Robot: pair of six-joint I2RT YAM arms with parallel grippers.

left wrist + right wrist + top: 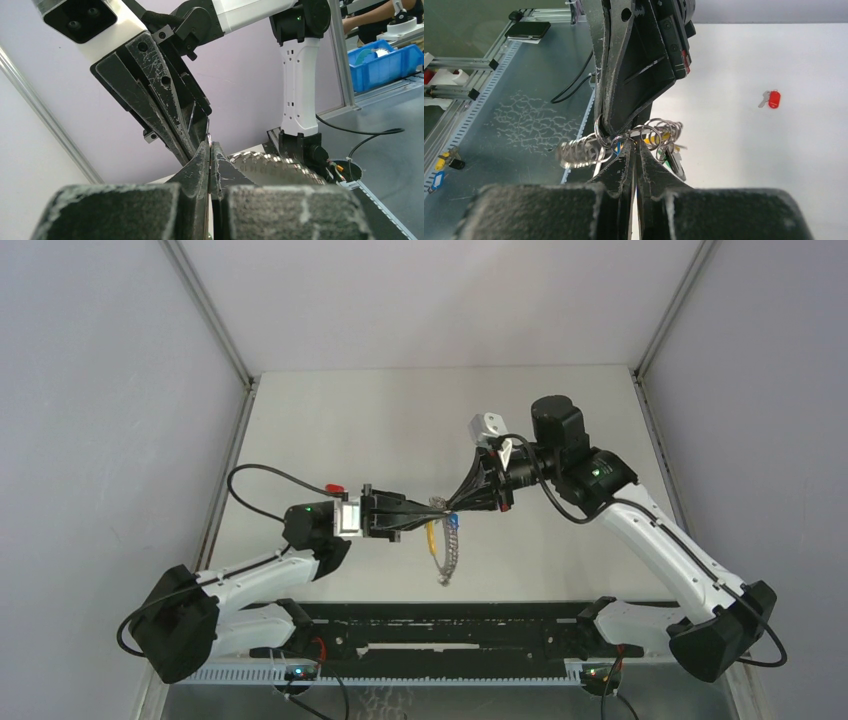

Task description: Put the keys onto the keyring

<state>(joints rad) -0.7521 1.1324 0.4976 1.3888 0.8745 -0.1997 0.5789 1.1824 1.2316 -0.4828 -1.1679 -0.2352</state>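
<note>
Meets at the keyring (602,136) from both sides, mid-air over the table (400,410). Grips from the keyring's left with the left gripper (418,516), fingers pressed flat together on the ring wire, likely to anchor the ring and keep it edge-on. Closes in from the keyring's right with the right gripper (457,508), likewise clamped tight, tip to tip against the other. Pinches something in the cluster there, ring wire or key blade; cannot tell which. Shows a speck of the blue key (452,519) right at the keyring, touching the right tip, so probably being worked onto the coil; cannot tell whether fully threaded. Lets the yellow tab (432,538) and the keyring's coiled wire dangle straight below the grip, loops right at both tips, leaving the wire open to reach. Holds everything aloft rather than on the table, presumably to allow turning the ring between two grips without dragging. Leaves the red key (772,99) flat on the table, beyond the keyring and well apart to its left, untouched; judged the second key, yet to fetch. Calls for a careful change of grip next, at the risk of dropping the keyring on any slip.
</note>
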